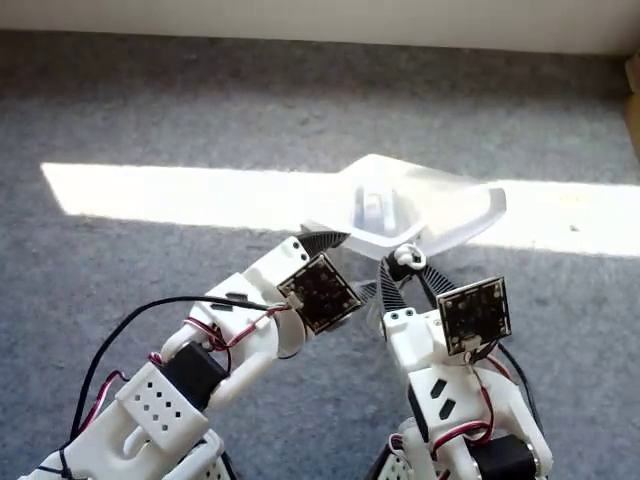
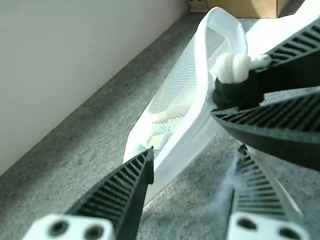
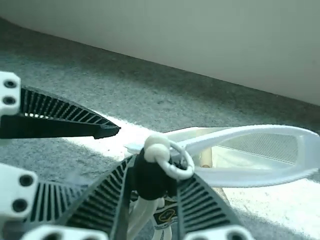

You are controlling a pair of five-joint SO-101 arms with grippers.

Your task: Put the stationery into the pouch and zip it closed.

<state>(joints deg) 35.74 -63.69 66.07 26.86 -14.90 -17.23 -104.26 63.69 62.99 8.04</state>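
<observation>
Pouch (image 1: 415,205), clear w/ mesh sides, lies on the grey surface (image 1: 150,100) approx centre, a bit to the right. It sits in a sunlit strip (image 1: 150,190) running left to right. In the right wrist view its mouth gapes, w/ the zip rim standing open as a loop, so the zip is not shut. A pale item (image 1: 372,210) shows thru the pouch wall; can't tell what it is.

R gripper (image 3: 155,172) is at the pouch's near edge, clenched on the zip pull (image 3: 157,145), a white knob w/ ring above a black part. L gripper (image 2: 196,150) is just left of it, by the pouch's near-left corner. It is released: fingers part open, nothing pinched, pouch just beyond the tips. The 2 grippers are close together.

Pale wall (image 2: 60,60) runs along the far side. Cardboard box (image 2: 240,6) sits at far right.
</observation>
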